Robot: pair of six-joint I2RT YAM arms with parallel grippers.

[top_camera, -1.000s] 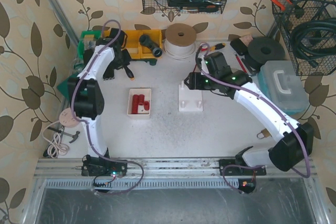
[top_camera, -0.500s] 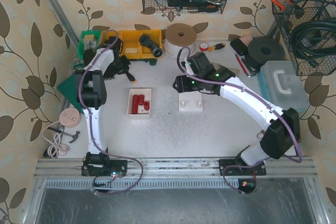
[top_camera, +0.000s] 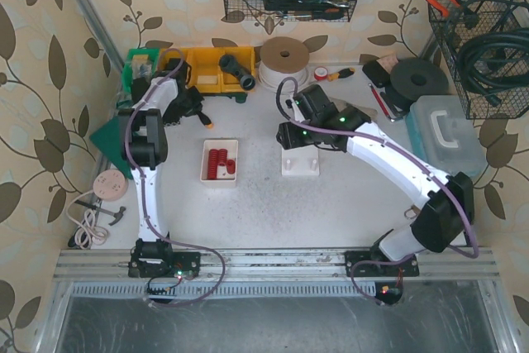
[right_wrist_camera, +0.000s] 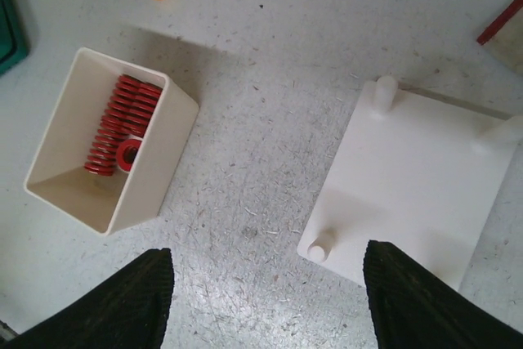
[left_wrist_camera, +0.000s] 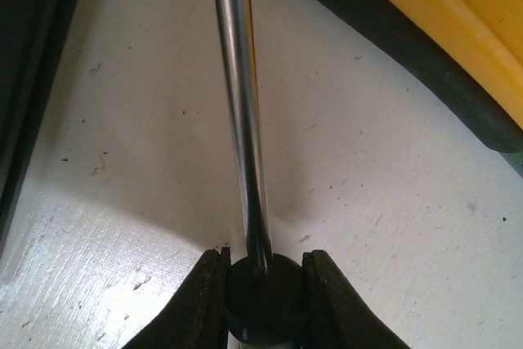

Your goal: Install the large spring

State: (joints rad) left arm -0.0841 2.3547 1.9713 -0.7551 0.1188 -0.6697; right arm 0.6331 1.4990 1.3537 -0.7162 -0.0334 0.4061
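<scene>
Red springs (top_camera: 219, 161) lie in a small white tray (top_camera: 206, 178). In the right wrist view two long red coils (right_wrist_camera: 118, 124) lie side by side there, with a shorter one (right_wrist_camera: 127, 154) seen end on. A white base plate (top_camera: 299, 163) with upright pegs (right_wrist_camera: 320, 244) stands right of the tray. My right gripper (top_camera: 289, 134) (right_wrist_camera: 265, 292) hangs open and empty over the bare table between tray and plate. My left gripper (top_camera: 192, 107) (left_wrist_camera: 263, 284) is at the back left, shut on the black collar of a screwdriver (left_wrist_camera: 245, 120).
Yellow bins (top_camera: 211, 68), a tape roll (top_camera: 283, 59) and a black disc (top_camera: 417, 80) line the back. A clear plastic box (top_camera: 446, 134) sits at the right. Wire baskets (top_camera: 483, 39) hang on the wall. The screwdriver's orange end (top_camera: 208, 122) lies behind the tray.
The right arm has shifted a little to the left. The left arm has come down toward the table. Over the last half second almost nothing moves.
</scene>
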